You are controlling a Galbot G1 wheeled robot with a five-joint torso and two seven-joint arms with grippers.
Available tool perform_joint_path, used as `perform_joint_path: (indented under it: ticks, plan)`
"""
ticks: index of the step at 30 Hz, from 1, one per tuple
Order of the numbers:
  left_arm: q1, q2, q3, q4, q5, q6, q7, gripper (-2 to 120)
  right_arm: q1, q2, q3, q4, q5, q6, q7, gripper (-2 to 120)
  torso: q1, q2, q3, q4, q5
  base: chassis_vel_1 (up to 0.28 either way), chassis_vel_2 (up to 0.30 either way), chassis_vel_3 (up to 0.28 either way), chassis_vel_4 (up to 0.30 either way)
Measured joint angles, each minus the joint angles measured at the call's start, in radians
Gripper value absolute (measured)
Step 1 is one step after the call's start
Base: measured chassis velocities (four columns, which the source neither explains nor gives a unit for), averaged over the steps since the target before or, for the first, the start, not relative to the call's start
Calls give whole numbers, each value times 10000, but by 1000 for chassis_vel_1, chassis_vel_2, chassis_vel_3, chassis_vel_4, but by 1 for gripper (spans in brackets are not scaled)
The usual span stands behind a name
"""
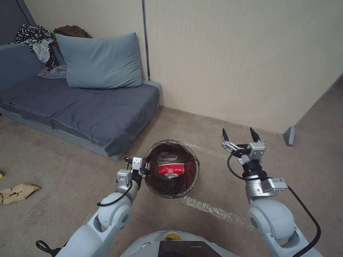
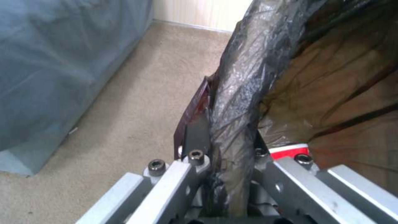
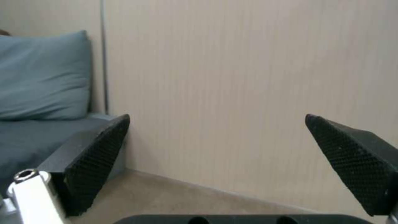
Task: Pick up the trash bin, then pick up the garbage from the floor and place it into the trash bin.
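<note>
The trash bin [image 1: 171, 169] hangs tilted above the floor [image 1: 53, 157], its bag-lined rim pinched between the clenched fingers [image 2: 195, 140] of the left gripper [image 1: 145, 166]. A red-and-white cup [image 1: 171, 169] lies inside it. The right gripper [image 1: 240, 136] hovers beside the bin, fingers spread apart, holding nothing

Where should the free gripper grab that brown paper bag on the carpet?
The paper bag lies flat and crumpled, so come straight down with the open right gripper and pinch a raised fold near its middle. The left gripper holds the bin rim.
</note>
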Motion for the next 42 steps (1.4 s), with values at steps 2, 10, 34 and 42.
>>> perform_joint_path:
  ticks: [2,10,34,42]
  plan:
    - [16,10,-73,20,58,-48,13,3,-252,379,83,-113,-322,165,9,100,0,0,0,0,0,0,0,0,0]
    - [58,23,-194,128,480,-212,57,3,-507,883,53,-552,-943,474,11,100,0,0,0,2,-1,0,0,0,0]
    - [285,36,-216,-135,456,-240,38,3,-463,1058,-238,-616,-1269,487,15,100,0,0,1,0,-1,0,0,0,0]
    - [544,188,-237,-405,326,-85,53,3,-249,1019,-249,-615,-1211,396,92,100,0,0,0,0,-1,26,17,16,18]
